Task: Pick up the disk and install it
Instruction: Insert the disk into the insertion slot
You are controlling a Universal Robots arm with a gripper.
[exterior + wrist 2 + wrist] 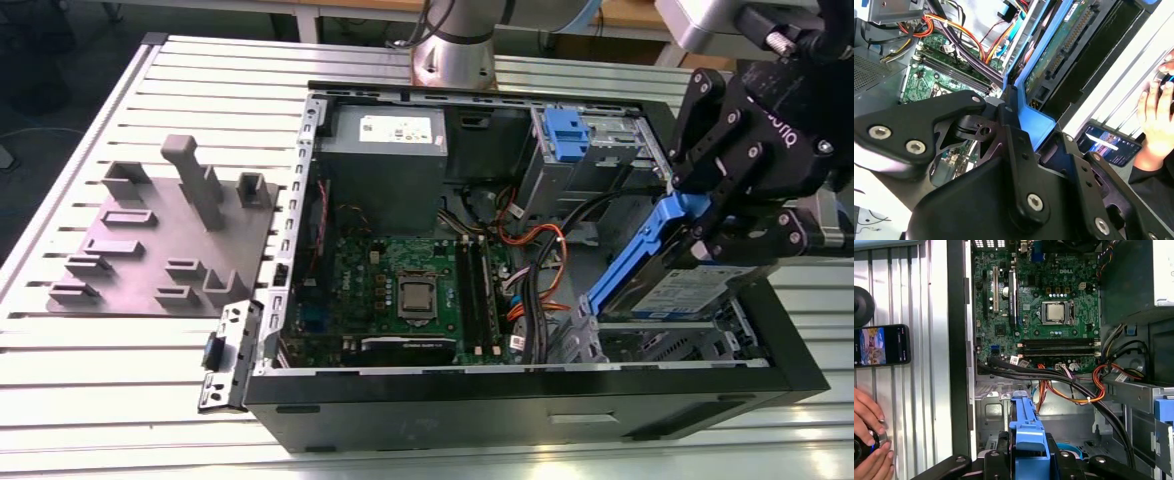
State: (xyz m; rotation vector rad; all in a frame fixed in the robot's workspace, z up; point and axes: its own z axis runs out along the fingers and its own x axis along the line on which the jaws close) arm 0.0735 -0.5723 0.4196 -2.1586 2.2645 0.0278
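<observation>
Gripper (731,215) jaws clamped on blue side rails of the disk (681,290), held tilted over open computer case (534,400) drive bay; likely rigid, dense, shock-sensitive, so rail hold suits

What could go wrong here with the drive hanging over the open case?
1. The gripper holds the disk tilted over the bay; it may jam on the case wall if lowered at that angle.
2. The orange and black cables lie close beside the bay and could get snagged or pinched.
3. A person's hand and a phone sit just outside the case, near the arm's path.
</observation>
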